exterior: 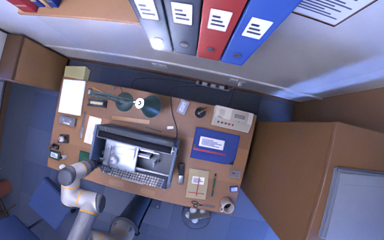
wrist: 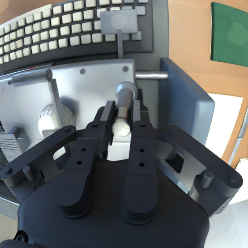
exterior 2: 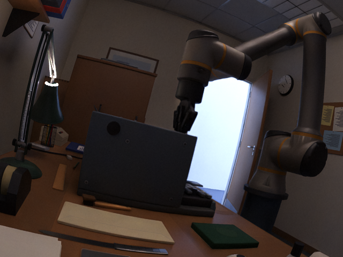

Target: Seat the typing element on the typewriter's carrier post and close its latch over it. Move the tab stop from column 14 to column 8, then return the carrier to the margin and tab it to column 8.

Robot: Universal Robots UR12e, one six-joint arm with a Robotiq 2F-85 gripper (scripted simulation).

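Observation:
At the left end of the open typewriter (exterior: 134,155), the silver carrier plate (wrist: 76,92) sits close to the machine's side wall. The upright metal handle peg (wrist: 122,111) on the plate is held by my gripper (wrist: 120,113), which is closed around it. The white, faceted typing element (wrist: 55,118) sits on the plate to the left of the peg, with a flat latch arm (wrist: 56,97) and its knurled roller (wrist: 30,77) lying over it. A paddle lever (wrist: 119,22) reaches out over the keyboard (wrist: 69,32). The tab stops are hidden.
A green pad (wrist: 229,34) lies on the desk just outside the typewriter's side wall (wrist: 185,101), and white paper (wrist: 223,122) beside it. A desk lamp (exterior: 139,103), ruler (exterior: 130,120), blue folder (exterior: 214,145) and calculator (exterior: 232,118) lie around the machine.

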